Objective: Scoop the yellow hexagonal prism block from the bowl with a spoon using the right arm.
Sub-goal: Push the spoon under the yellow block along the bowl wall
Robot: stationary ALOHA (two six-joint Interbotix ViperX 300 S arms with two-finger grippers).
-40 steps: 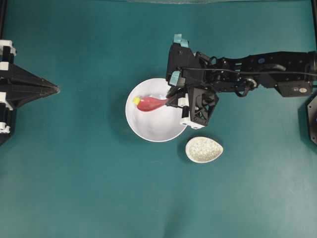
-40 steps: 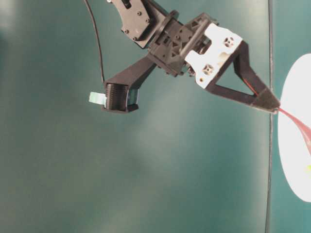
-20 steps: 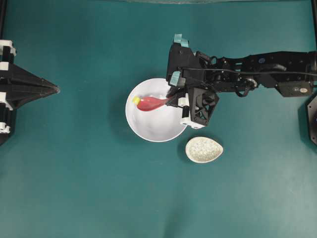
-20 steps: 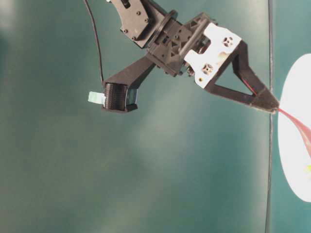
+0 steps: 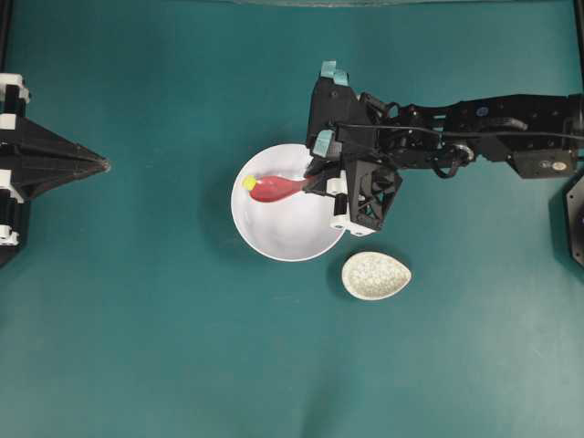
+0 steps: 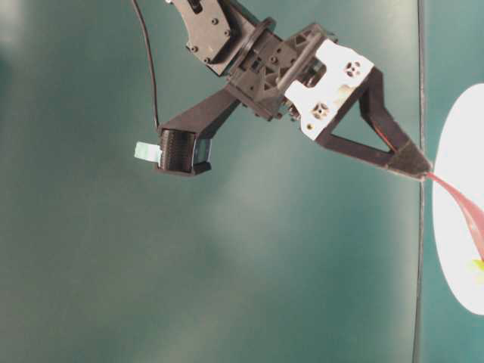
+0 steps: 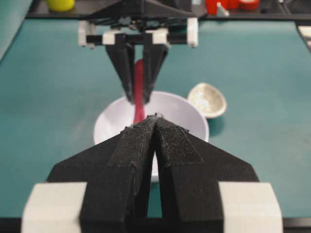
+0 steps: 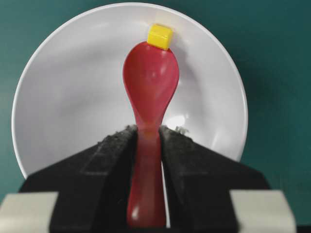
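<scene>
The right pincer (image 8: pixel 148 138) grips the spoon (image 8: pixel 149 82) by its handle (head in the bowl (image 8: pixel 73 97)), tip touching the yellow block (image 8: pixel 159 36); the left pincer (image 7: pixel 155 121) sits closed.

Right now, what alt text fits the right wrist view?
The right gripper clamps the handle of a red spoon over a white bowl on a teal table. A small yellow block sits at the tip of the spoon's head, near the bowl's far rim.
</scene>
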